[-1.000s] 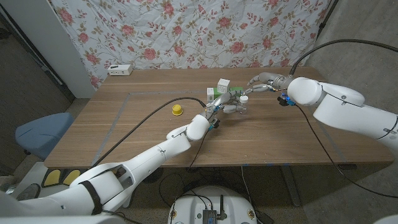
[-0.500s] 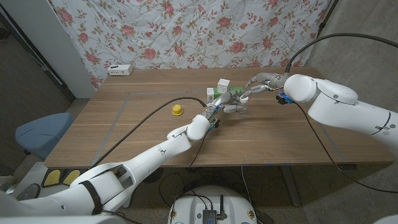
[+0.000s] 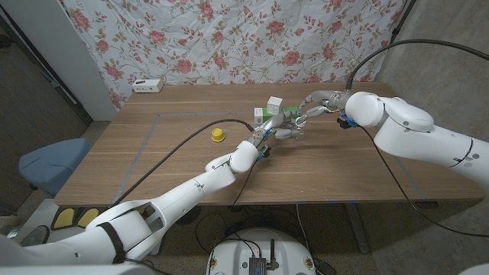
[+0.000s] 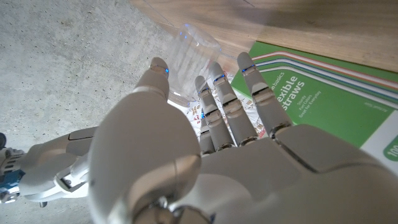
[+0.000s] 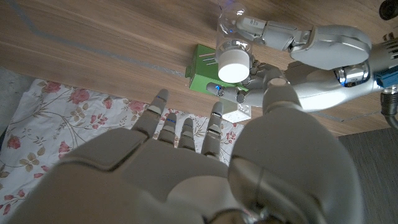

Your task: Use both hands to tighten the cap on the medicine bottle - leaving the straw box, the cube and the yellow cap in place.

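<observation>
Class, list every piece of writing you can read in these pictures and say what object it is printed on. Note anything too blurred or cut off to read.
"exible straws": on the green straw box in the left wrist view; the word's start is hidden behind the left robot hand.
"basics": above it on the same box, small and partly hidden.
"100": at the box's corner, cut off by the picture's edge.
Other small print on the box: too small to read.

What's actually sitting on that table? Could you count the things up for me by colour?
Green: 1, the straw box
Yellow: 1, the yellow cap
White: 2, the cube and the power strip at the far edge
Clear with a white cap: 1, the medicine bottle, held off the table by the left hand
Total: 5
</observation>
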